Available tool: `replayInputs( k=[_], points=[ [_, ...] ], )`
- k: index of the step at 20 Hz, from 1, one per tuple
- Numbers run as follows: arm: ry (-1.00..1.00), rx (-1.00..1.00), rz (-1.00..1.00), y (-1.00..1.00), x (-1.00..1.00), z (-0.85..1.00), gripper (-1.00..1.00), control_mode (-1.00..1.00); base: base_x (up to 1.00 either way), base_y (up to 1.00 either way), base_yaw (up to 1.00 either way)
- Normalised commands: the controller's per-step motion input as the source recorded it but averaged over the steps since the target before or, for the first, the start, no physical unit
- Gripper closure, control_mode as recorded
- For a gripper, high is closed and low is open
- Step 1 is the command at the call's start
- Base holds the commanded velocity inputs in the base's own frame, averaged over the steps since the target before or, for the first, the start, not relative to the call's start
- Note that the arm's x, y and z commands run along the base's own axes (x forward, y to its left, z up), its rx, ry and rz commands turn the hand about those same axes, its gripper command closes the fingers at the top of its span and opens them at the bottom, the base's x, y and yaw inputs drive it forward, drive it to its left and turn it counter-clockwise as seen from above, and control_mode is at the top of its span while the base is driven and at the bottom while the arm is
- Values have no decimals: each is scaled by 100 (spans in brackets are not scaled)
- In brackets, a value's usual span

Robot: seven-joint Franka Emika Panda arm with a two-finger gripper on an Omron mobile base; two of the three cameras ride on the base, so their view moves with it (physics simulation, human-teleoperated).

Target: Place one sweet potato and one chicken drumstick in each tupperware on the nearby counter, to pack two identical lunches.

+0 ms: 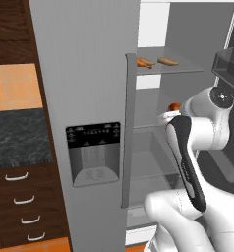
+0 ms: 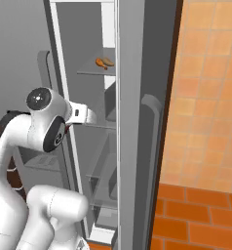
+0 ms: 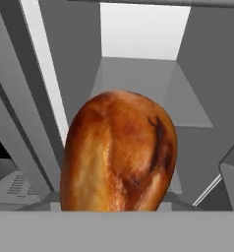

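My gripper (image 1: pixel 173 110) is in front of the open fridge at middle-shelf height, shut on a glossy roasted brown chicken drumstick (image 3: pixel 120 152) whose fat end hides the fingertips in the hand view. From the left base view the drumstick (image 1: pixel 174 106) shows as a small orange-red lump at the hand. On the top glass shelf (image 1: pixel 188 68) lie another orange drumstick (image 1: pixel 145 62) and a tan sweet potato (image 1: pixel 168 61); the same pair (image 2: pixel 106 62) shows small in the right base view. The dark marbled counter (image 1: pixel 15 138) lies to the fridge's left. The tupperware are out of view.
The closed grey fridge door with its dispenser panel (image 1: pixel 93 153) stands between the counter and the open compartment. The open right door (image 2: pixel 132 122) and its handle (image 2: pixel 152 146) flank the arm. Glass shelves and bins sit below the hand. Brown drawers (image 1: pixel 20 199) run under the counter.
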Motion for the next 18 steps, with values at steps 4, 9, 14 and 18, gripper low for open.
replayInputs(
  k=[4, 9, 14, 18],
  points=[
    [-8, 2, 0, 15, -75, 30, 100, 100, -25, 9, 0],
    [0, 0, 0, 0, 0, 0, 100, 100, -78, 95, 4],
    [0, 0, 0, 0, 0, 0, 100, 100, -30, 100, 2],
    [0, 0, 0, 0, 0, 0, 100, 100, -3, 100, 0]
  ],
)
